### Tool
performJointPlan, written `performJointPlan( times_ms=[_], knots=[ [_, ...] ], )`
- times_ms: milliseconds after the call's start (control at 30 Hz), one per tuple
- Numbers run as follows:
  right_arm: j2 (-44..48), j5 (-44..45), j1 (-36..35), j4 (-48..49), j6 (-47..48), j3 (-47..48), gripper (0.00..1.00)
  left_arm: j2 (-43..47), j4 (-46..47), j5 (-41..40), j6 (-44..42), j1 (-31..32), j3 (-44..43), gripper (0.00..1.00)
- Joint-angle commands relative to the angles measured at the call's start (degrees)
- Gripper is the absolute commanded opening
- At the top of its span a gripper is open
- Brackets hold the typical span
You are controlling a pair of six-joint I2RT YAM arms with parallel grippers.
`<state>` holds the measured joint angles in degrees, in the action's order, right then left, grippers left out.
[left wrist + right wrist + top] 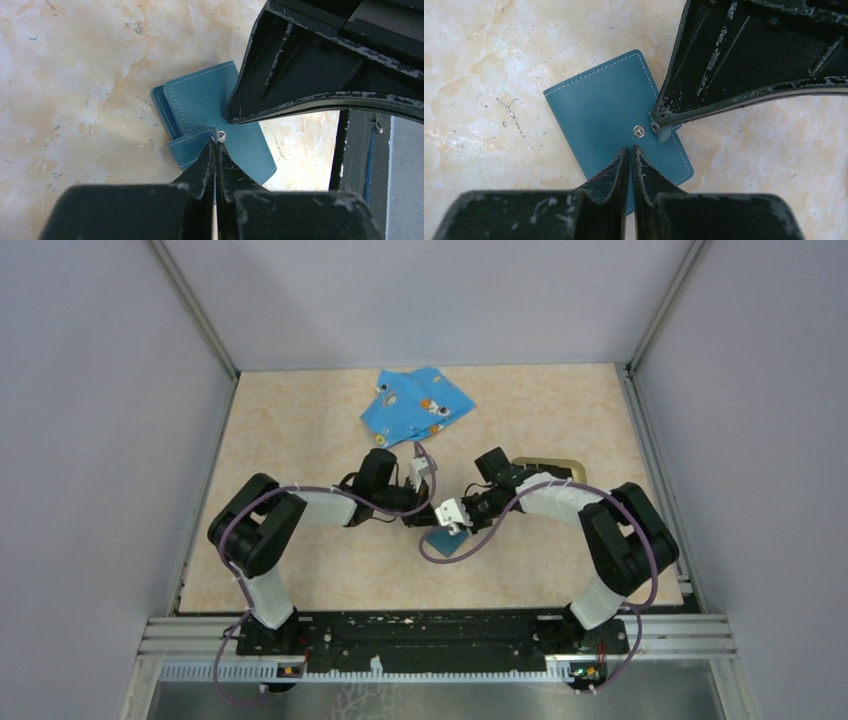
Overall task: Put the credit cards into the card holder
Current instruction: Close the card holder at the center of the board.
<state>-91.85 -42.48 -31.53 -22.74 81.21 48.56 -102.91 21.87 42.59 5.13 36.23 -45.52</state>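
Your left gripper (216,143), clamped on the card holder's (200,100) snap tab (192,147) at its upper left, may lose it if your closed right gripper (631,150) drags the holder.

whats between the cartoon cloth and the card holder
Top view: past the cloth comes bare table, then the left arm's wrist and left gripper, whose tips meet the card holder.

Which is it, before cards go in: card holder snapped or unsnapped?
Unsnapped: left gripper pinches the strap tab, off the stud on the card holder.
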Motion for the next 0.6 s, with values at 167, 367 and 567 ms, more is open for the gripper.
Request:
performJointPlan(
  times_ms=[167,367,567],
  knots=[
    [-2.71,2.96,-1.95,-3.80,1.88,2.77,0.04,-1.30,3.44,3.73,1.61,0.72,-0.16,0.00],
    [-2.76,2.85,-1.96,-3.83,1.27,3.02,0.04,-2.33,2.59,1.76,0.84,1.35,-0.04,0.00],
    [-2.88,2.93,-1.96,-3.85,0.60,3.21,0.04,-2.81,-0.77,0.76,-1.18,1.98,-1.37,0.00]
  ],
)
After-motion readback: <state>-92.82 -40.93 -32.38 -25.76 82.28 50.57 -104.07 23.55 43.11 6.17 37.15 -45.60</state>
